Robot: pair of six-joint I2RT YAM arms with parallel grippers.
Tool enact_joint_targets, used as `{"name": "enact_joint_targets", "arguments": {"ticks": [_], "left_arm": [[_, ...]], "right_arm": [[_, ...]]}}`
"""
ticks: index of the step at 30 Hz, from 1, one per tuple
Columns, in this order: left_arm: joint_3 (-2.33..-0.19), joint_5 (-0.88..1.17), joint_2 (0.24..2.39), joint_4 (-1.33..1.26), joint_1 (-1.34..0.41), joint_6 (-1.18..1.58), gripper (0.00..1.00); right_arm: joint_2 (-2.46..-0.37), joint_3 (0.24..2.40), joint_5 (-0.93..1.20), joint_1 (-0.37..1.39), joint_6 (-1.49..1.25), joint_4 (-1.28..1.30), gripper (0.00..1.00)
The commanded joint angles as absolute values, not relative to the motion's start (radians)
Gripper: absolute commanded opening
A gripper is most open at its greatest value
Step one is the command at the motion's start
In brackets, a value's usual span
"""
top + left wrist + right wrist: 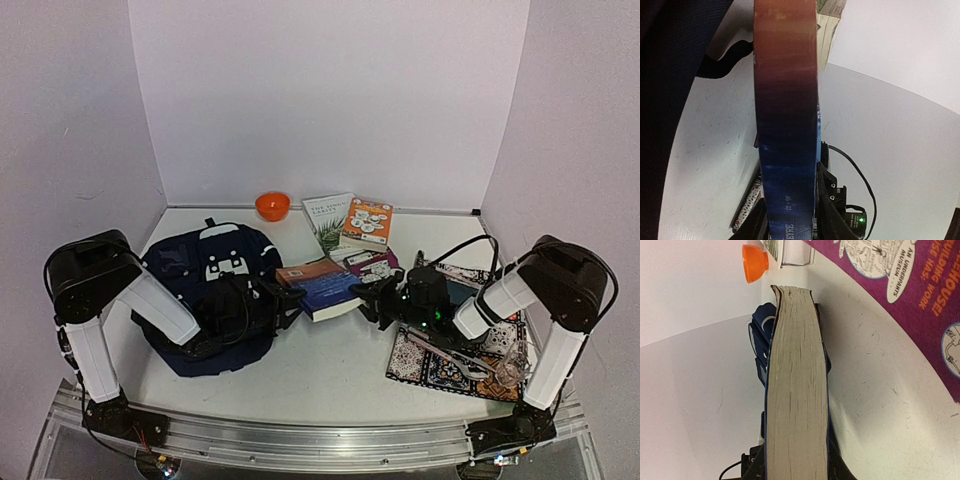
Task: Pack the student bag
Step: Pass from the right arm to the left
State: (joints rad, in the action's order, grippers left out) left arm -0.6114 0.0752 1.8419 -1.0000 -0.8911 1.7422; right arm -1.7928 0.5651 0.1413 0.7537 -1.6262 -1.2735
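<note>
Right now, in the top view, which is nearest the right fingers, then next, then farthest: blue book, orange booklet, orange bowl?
1. Blue book, between the right fingers.
2. Orange booklet, behind them.
3. Orange bowl, far back left.

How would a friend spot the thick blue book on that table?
Start from the big navy backpack on the left. Just to its right, mid-table, is the thick book. Unlike the white book, orange book and purple book beyond it, its cover fades from blue to rusty orange.

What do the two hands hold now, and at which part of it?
Both grip the thick book: left hand on its spine side, right hand on its page edge.
</note>
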Motion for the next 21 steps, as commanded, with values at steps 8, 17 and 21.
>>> {"name": "enact_joint_targets", "arguments": {"ticks": [8,17,21], "left_arm": [[-0.68,0.051,1.687,-0.962,-0.882,1.406,0.6],[-0.787,-0.019,1.476,-0.398,-0.864,0.926,0.64],[-0.877,-0.092,1.414,-0.036,-0.864,0.733,0.64]], "right_arm": [[-1.595,0.579,0.215,0.678,-1.467,-1.571,0.0],[-1.538,0.577,0.259,0.637,-1.435,-1.548,0.0],[-1.525,0.596,0.282,0.632,-1.409,-1.511,0.0]]}}
